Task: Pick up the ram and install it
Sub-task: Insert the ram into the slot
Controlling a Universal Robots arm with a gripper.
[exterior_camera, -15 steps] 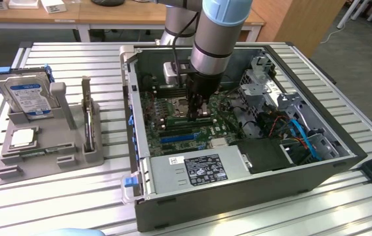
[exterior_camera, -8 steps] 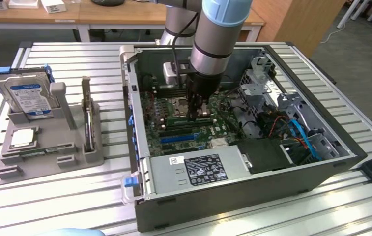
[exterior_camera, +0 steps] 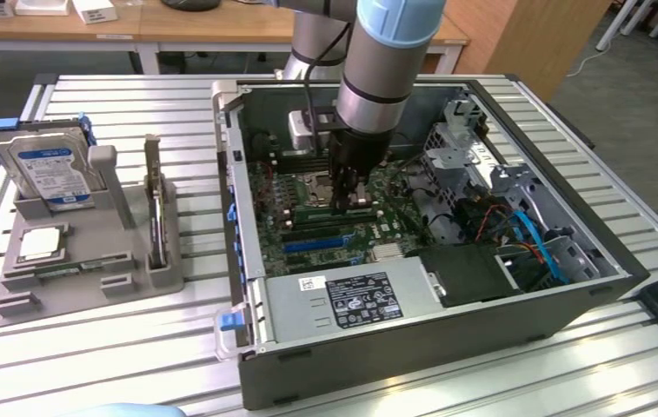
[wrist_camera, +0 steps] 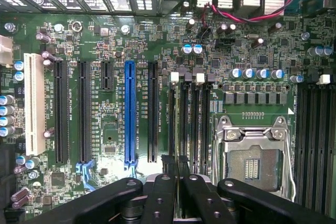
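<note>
The claw (exterior_camera: 353, 193) hangs deep inside the open case (exterior_camera: 422, 347), fingers (wrist_camera: 168, 169) pressed almost together. What they pinch looks like the ram (wrist_camera: 178, 129). From the wrist it shows edge-on, a thin pale strip running out from the fingertips. It lies in line with the black memory slots (wrist_camera: 202, 119), just beside the CPU socket (wrist_camera: 252, 156). Whether its lower edge already touches a slot cannot be told.

In the exterior view the arm stands upright over the motherboard (exterior_camera: 305, 234). The grey tray (exterior_camera: 85, 287) and hard drive (exterior_camera: 50, 169) sit together, at that view's left.

On handling, this stick should be light and stiff, but thin and easy to hurt. It is a bare board with small chips and a row of contacts along one long edge. The sensible hold is across the flat faces near the top edge, at mid-length, so it stays level and the contacts stay free. A hold off to one end would likely let it tip and jam in the slot. The faces are smooth, so it may slip if pushed hard against a tight slot. Sideways force could flex the board.
</note>
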